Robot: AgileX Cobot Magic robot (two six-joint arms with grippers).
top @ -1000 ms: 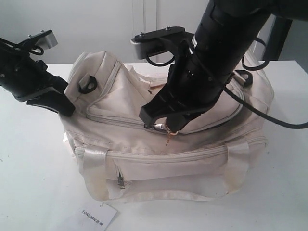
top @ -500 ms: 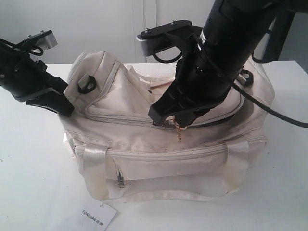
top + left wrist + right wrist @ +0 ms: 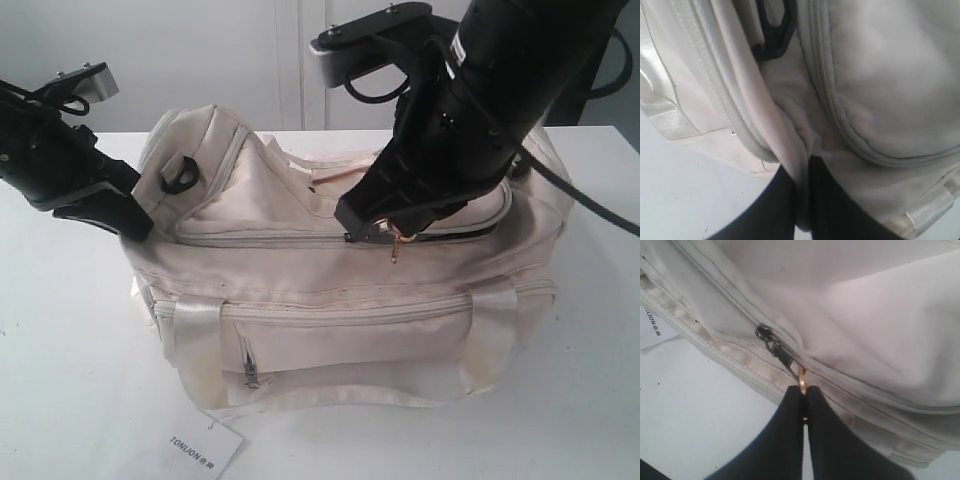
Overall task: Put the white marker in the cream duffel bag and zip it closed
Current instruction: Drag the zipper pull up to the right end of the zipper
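The right gripper (image 3: 380, 230) is moving up and to the right along the zip at the top of the cream duffel bag (image 3: 330, 290), and its two dark fingers (image 3: 785, 430) are pressing together on the gold ring zipper pull (image 3: 801, 377). The ring is standing edge-on between the fingertips, with the dark metal slider (image 3: 765, 333) lying just beyond it on the main zip. From where I am standing, a thin dark slit is showing along the zip line to the right of that gripper, while the run to its left is looking closed.

The left gripper (image 3: 128, 222) is gripping the bag at its left end, just below the black end ring (image 3: 180, 175). Its wrist camera is showing a fold of cream fabric (image 3: 802, 165) squeezed between its fingers (image 3: 775, 215), so it is pinching the bag's cloth.

The bag is sitting lengthwise on the white table (image 3: 60, 350), its front zip pocket (image 3: 345, 313) facing me and a shiny strap handle (image 3: 195, 335) running down the front on each side. A white paper tag (image 3: 205, 452) printed "TONLION" is lying on the table just in front of the bag's lower left corner.

I cannot tell where the white marker is.
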